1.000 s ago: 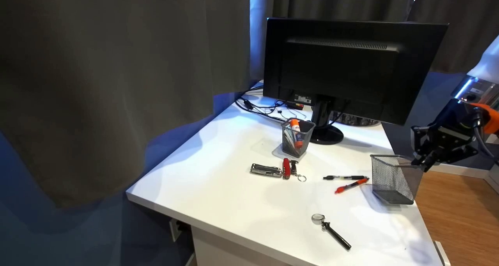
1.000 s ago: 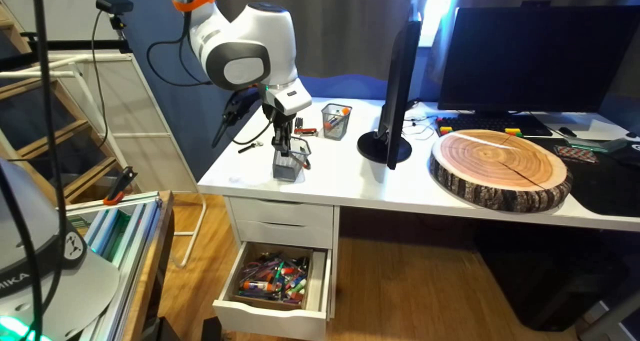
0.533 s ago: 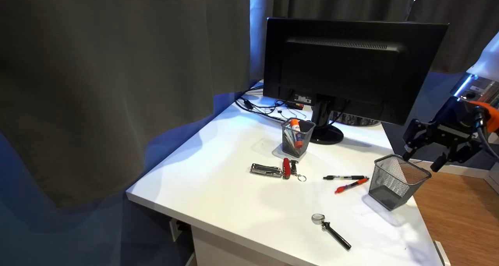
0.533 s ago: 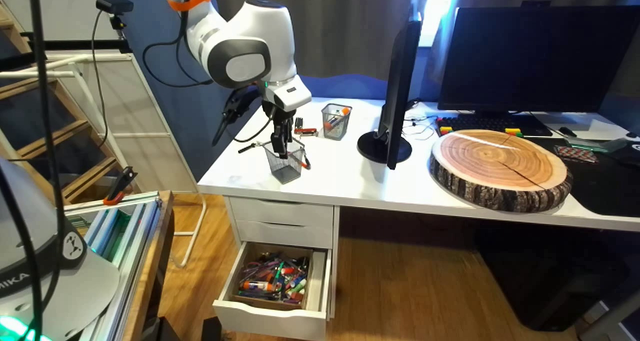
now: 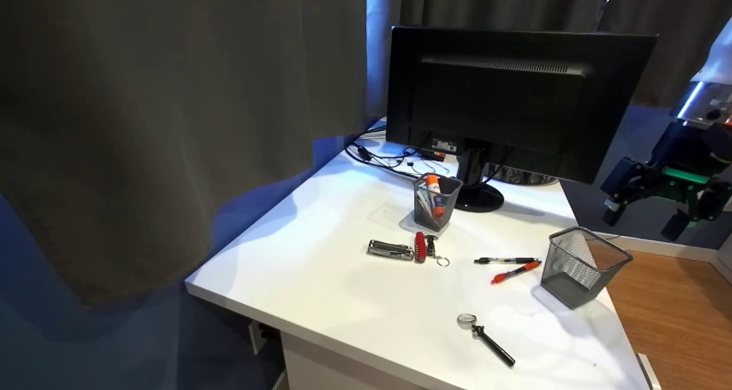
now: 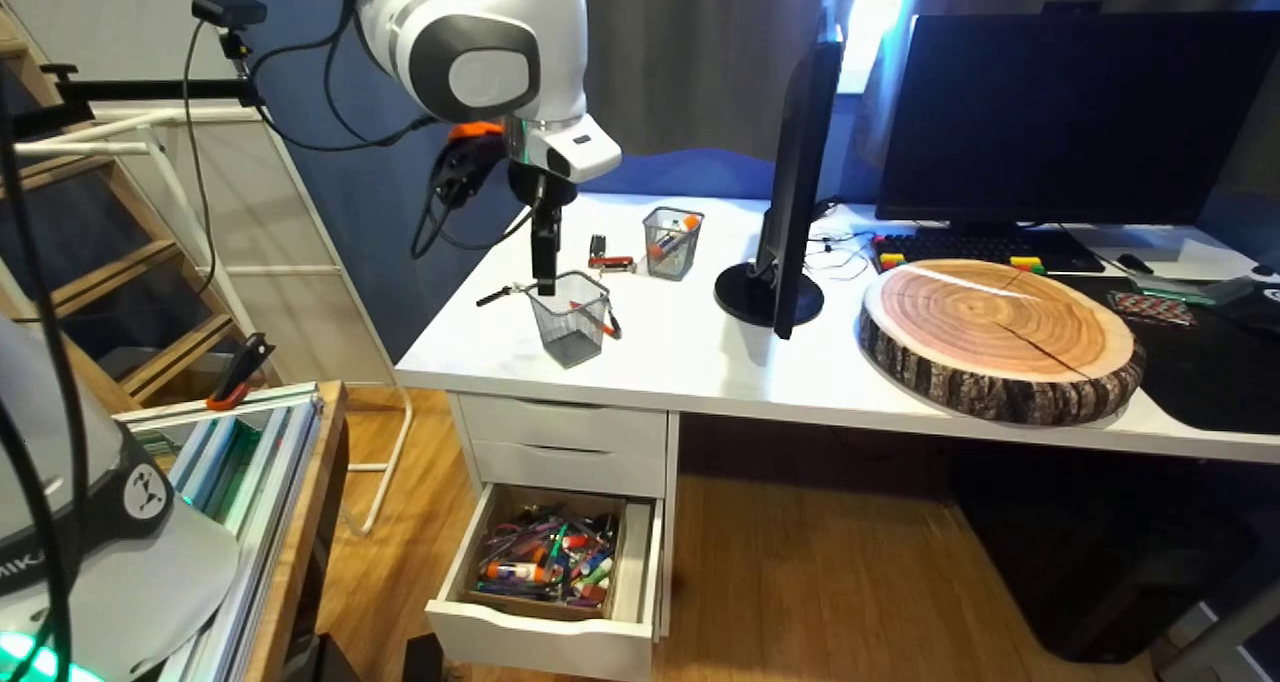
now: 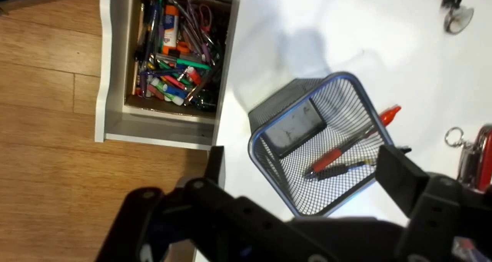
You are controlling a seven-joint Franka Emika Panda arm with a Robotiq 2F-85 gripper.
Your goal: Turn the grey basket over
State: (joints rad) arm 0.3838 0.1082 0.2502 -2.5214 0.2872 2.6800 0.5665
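In an exterior view, the grey basket (image 5: pixel 580 273) stands upright near the right edge of the desk (image 5: pixel 354 298), below the wide-spread end effector (image 5: pixel 643 221). In an exterior view, the arm (image 6: pixel 490 67) points its wrist down; the wrist view shows the basket ahead.

The grey basket (image 5: pixel 583 273) is formed of fine, metal-looking wire mesh with a smooth, slightly glossy rim (image 7: pixel 371 108) and a scuffed base plate (image 7: pixel 295 128). Beneath the basket, the desk (image 5: pixel 343 298) is finished in smooth white. Above the basket, the gripper (image 5: pixel 643 219) is finished mainly in matt black. Well apart from the basket, the wood slice (image 6: pixel 960 312) is faced with smooth cut grain and edged by rough bark (image 6: pixel 950 387), and the black monitor (image 5: pixel 514 104) is cased in matt plastic, with a glossy foot (image 5: pixel 479 200). Beyond the basket, the curtain (image 6: pixel 680 62) is made of matt cloth.
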